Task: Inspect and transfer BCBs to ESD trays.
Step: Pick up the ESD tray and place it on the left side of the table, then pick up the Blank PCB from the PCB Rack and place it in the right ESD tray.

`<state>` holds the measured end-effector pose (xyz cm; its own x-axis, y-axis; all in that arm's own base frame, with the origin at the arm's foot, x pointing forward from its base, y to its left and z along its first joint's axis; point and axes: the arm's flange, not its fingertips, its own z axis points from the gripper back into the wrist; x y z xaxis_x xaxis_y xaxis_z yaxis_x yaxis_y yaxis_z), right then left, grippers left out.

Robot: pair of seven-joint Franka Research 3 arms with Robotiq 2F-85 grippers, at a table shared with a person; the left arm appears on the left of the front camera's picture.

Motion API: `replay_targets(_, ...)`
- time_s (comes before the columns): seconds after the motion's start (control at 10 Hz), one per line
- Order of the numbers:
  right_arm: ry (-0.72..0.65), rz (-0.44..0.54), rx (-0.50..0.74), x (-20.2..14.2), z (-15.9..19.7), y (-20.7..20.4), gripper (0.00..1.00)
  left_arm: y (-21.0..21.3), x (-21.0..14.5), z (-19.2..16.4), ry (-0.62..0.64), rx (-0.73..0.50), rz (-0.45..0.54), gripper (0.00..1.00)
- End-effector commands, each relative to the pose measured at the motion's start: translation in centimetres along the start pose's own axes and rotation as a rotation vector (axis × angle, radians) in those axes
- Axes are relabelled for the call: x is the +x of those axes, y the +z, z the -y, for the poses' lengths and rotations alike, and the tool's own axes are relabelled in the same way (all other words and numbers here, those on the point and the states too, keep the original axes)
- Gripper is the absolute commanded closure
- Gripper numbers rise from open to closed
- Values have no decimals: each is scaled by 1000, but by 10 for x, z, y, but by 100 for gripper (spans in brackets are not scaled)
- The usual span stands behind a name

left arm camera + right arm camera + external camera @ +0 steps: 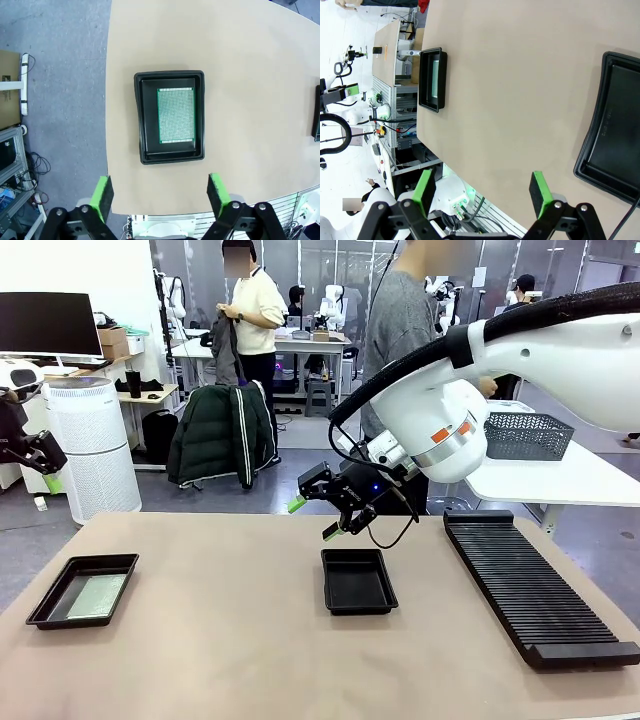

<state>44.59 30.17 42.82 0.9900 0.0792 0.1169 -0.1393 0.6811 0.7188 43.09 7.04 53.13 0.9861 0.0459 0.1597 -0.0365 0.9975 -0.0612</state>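
Hovering near the empty central ESD tray [358, 582], right claw [314, 518] open, holding nothing; lower-left ESD tray [48, 608] contains one BCB [97, 596]; left claw [160, 192] open.

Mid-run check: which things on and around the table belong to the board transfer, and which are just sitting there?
Part of the job:
- BCB, lying in the left ESD tray
- middle ESD tray, empty

Just lying about:
- black slotted rack
- grey mesh basket, on the side table
- white air purifier, on the floor
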Motion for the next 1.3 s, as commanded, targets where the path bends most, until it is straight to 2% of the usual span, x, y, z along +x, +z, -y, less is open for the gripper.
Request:
replay_targets(0.0,-10,4,-1,0,0,0,0,-1,0,-2,-4,0,1,0)
replay_targets(1.2,-10,4,-1,0,0,0,0,-1,0,-2,-4,0,1,0)
